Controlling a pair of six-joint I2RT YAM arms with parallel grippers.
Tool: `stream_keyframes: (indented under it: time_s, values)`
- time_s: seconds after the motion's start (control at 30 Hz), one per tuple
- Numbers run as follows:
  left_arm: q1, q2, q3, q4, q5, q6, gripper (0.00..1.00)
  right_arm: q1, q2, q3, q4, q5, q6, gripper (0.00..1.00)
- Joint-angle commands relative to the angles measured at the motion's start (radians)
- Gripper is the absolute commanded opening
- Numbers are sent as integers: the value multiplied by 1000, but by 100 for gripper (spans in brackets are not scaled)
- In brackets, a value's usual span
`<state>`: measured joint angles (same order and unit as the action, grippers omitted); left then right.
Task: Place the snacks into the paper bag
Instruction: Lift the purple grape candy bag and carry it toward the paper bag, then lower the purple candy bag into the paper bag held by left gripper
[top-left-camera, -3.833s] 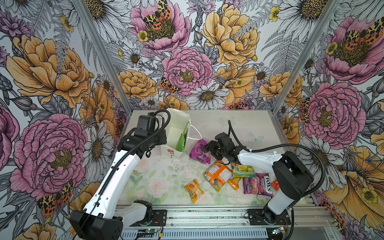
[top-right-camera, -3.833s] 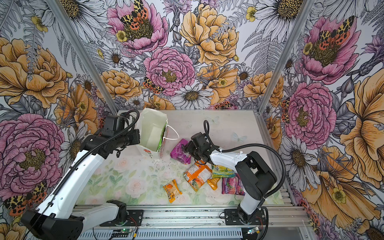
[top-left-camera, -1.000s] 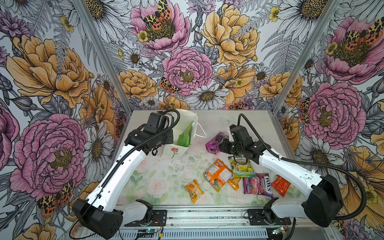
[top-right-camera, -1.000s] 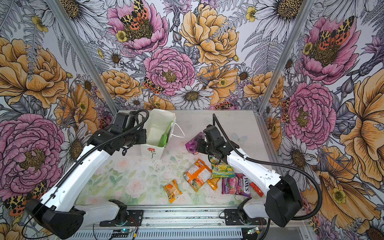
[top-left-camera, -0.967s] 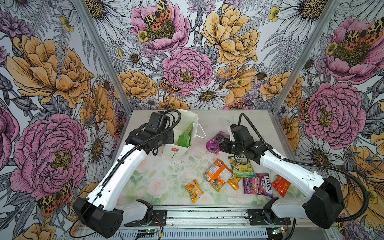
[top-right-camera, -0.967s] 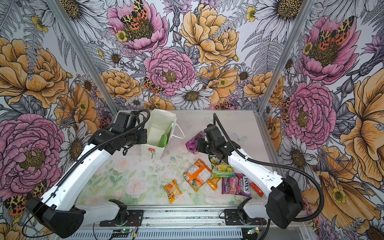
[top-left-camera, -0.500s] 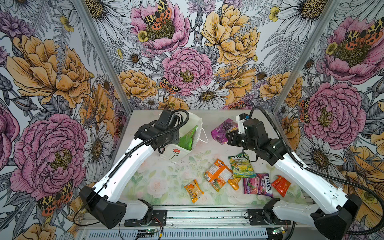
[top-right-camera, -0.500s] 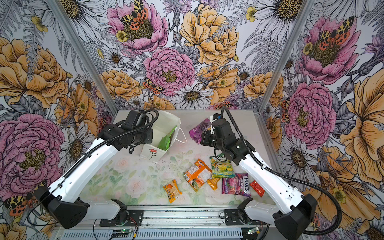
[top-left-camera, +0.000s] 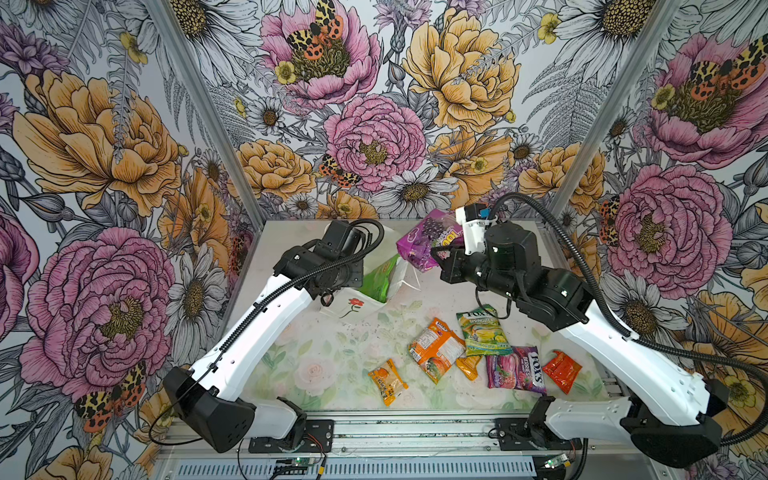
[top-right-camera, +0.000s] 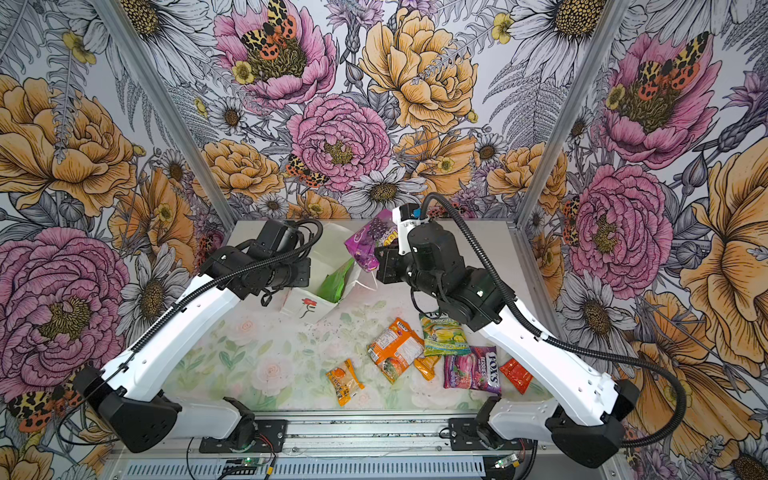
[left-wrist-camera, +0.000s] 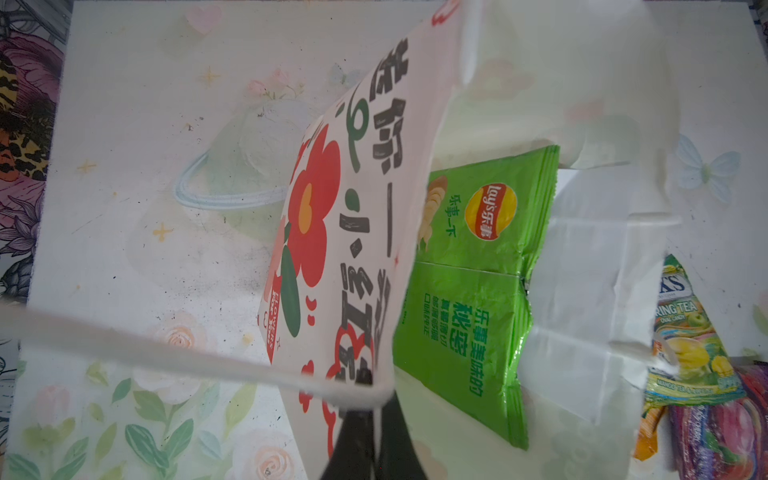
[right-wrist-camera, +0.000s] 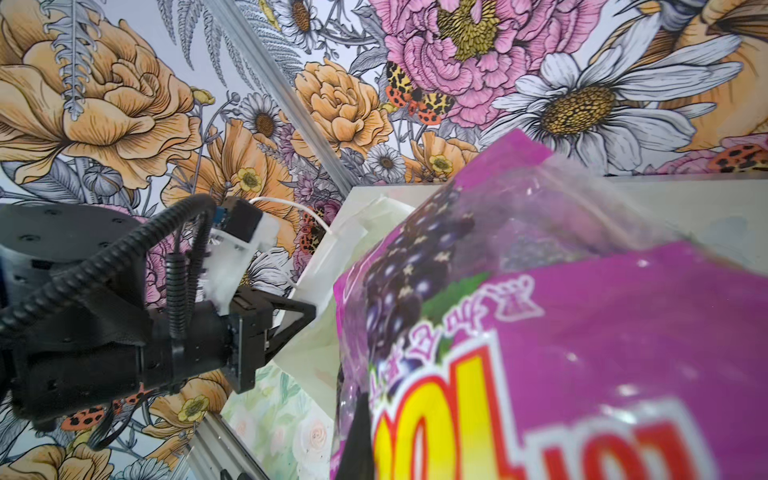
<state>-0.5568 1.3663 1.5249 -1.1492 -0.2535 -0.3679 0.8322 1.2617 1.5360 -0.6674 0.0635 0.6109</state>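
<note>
On the pale flower-printed table (top-left-camera: 316, 374) the white paper bag with a red flower drawing (top-left-camera: 353, 305) stands tilted with its mouth open. The left gripper (left-wrist-camera: 370, 436) is closed on the bag's rim, at the cord handle. The right gripper (top-left-camera: 440, 257) is clamped on the purple plastic pouch (top-left-camera: 424, 241), in the air just beside the bag's mouth. A green crinkly chips bag (left-wrist-camera: 469, 291) is inside the paper bag. Several smaller snack packets, among them an orange pack (top-left-camera: 434, 349), lie loose on the table near its front.

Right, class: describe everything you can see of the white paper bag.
The paper bag is white paper with a red flower, dark and red lettering and thin white cord handles. It stands tilted on the table, mouth open. The left gripper is shut on its rim beside a handle. A green chips bag sits inside; the purple pouch hangs close by its mouth.
</note>
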Motion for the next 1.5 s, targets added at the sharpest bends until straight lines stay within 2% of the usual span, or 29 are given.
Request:
stream_keyframes:
  time_s: [0.0, 0.5, 1.0, 1.47]
  values:
    - [-11, 5, 37, 5, 20, -22, 0, 41, 37, 55, 95, -1, -39, 0]
    - [-34, -1, 47, 5, 37, -26, 0, 133, 158, 45, 130, -70, -23, 0]
    - [-125, 7, 79, 6, 22, -6, 0, 130, 263, 38, 132, -109, 18, 0]
    - [-135, -18, 69, 8, 37, -26, 0, 90, 330, -19, 203, -97, 84, 0]
